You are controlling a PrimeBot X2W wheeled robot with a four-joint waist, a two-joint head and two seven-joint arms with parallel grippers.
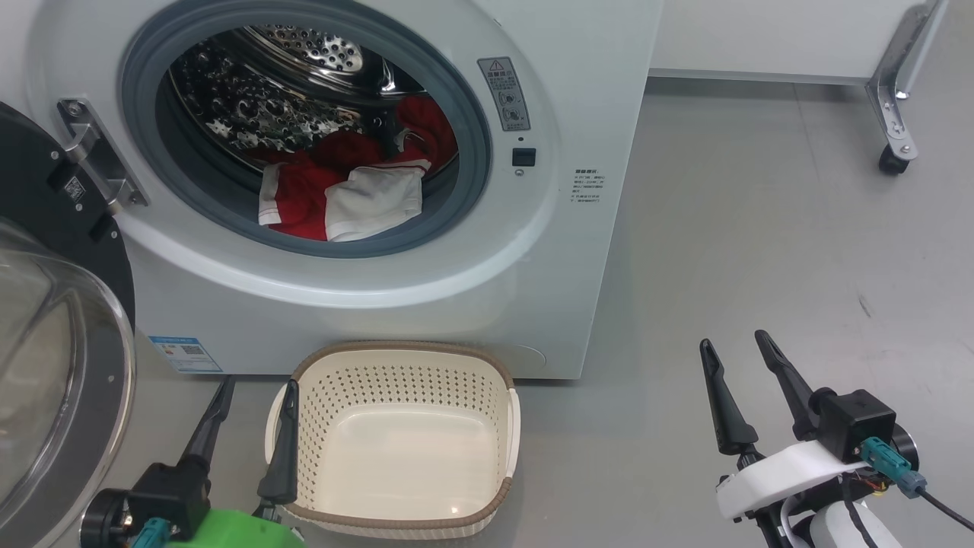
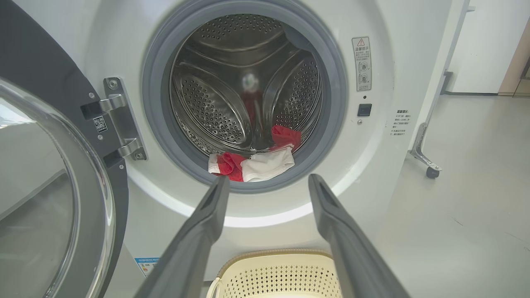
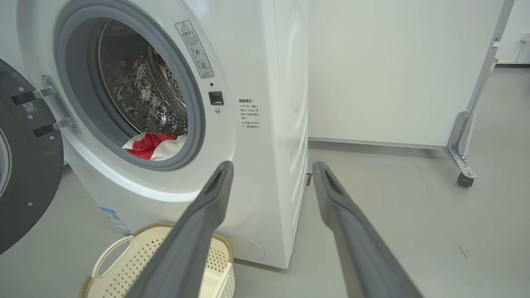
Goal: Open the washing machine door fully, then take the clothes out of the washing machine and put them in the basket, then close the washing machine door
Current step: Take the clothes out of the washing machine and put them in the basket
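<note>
Spread wide and holding nothing, the left fingers (image 1: 285,445) are seen low down, with the basket (image 1: 403,348) just to their right on the floor (image 1: 723,228). The right fingers (image 1: 723,403) are likewise spread wide, nothing gripped, well apart from the basket on its far side. Beyond the left fingertips the clothes (image 1: 365,202) are seen lying inside the washing machine (image 1: 578,114), and the door (image 1: 38,175) is swung open to their left.

A smooth grey floor (image 1: 761,228) runs back to a plain white panel (image 3: 393,70) standing on a metal bracket (image 1: 902,84) with a small black wheel (image 1: 892,161) (one dark scuff (image 1: 865,306) marks the floor), all evenly lit.
</note>
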